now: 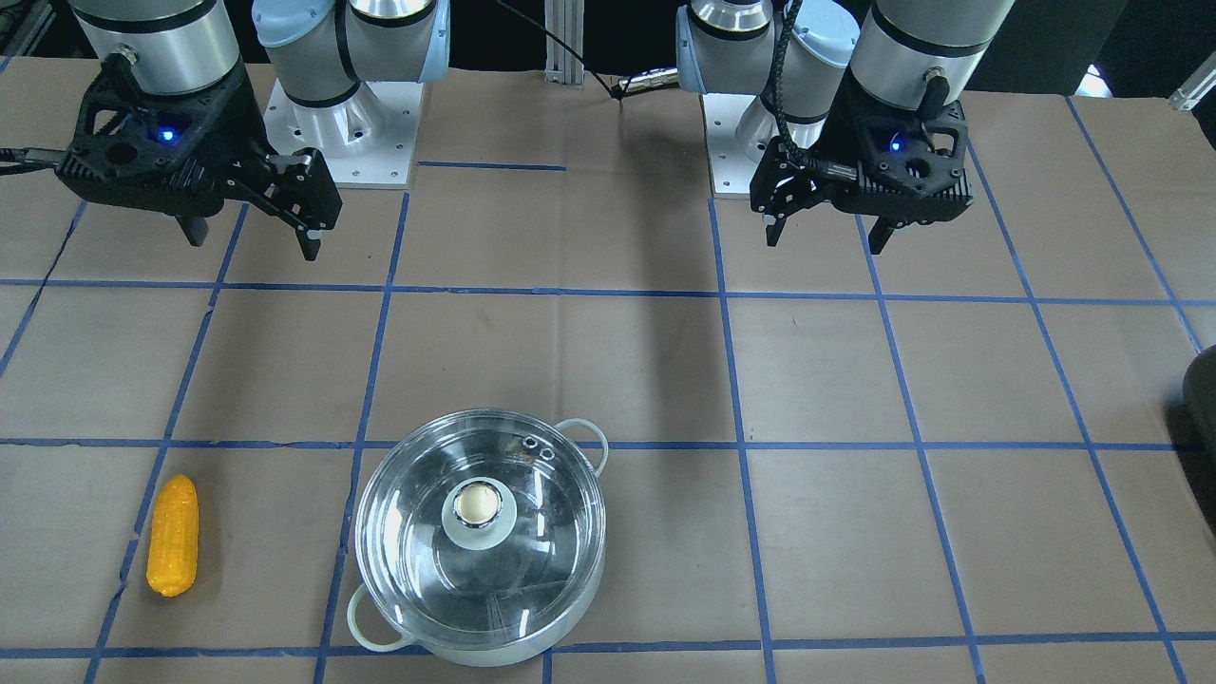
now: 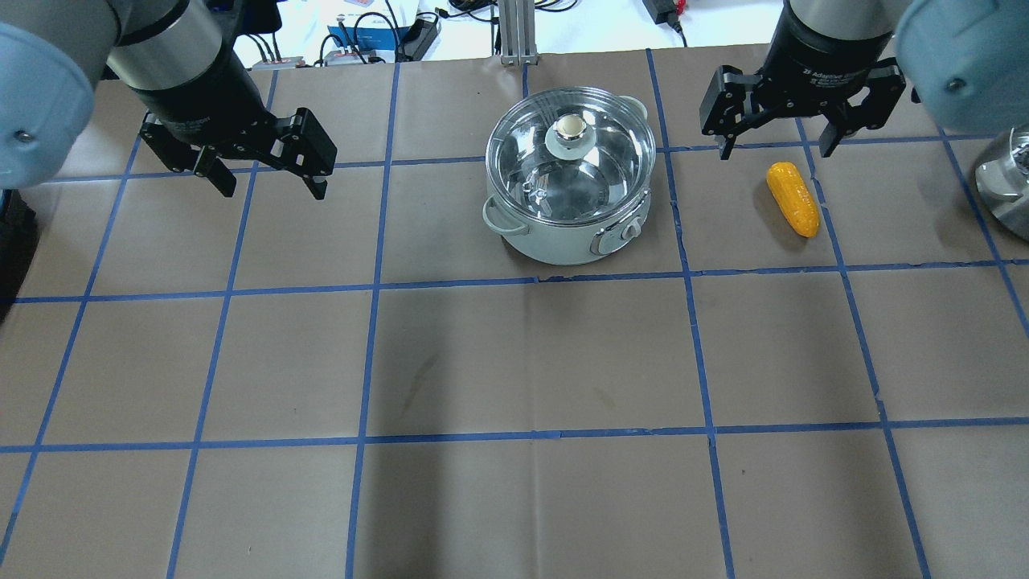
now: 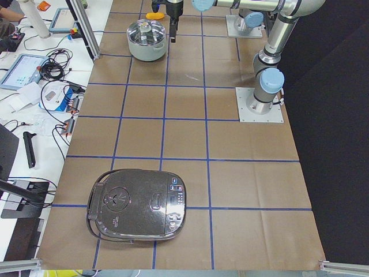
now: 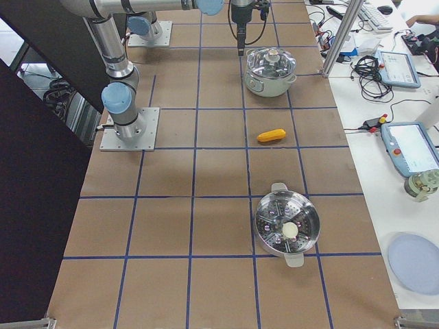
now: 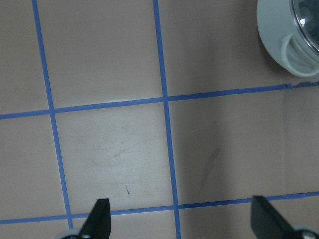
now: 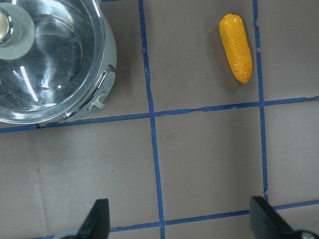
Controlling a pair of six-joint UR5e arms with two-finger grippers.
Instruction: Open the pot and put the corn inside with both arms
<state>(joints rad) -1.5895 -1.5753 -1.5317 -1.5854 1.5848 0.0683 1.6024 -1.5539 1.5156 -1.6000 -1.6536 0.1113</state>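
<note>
The steel pot (image 2: pixel 559 245) stands at the far middle of the table, its glass lid (image 2: pixel 587 173) on it, the pale knob (image 2: pixel 569 129) on top. The yellow corn (image 2: pixel 793 199) lies flat on the table to the pot's right. My left gripper (image 2: pixel 273 191) is open and empty, hovering well to the left of the pot. My right gripper (image 2: pixel 776 151) is open and empty, hovering high up on the near side of the corn. The right wrist view shows the corn (image 6: pixel 236 47) and the pot (image 6: pixel 107 59) ahead of the open fingers. The left wrist view shows part of the pot's side, lid and handle (image 5: pixel 294 55).
A dark rice cooker (image 3: pixel 138 205) sits far out at the table's left end. A second steel pot with a steamer insert (image 4: pixel 287 226) sits toward the right end. Blue tape lines grid the brown table cover. Cables and tablets lie beyond the far edge.
</note>
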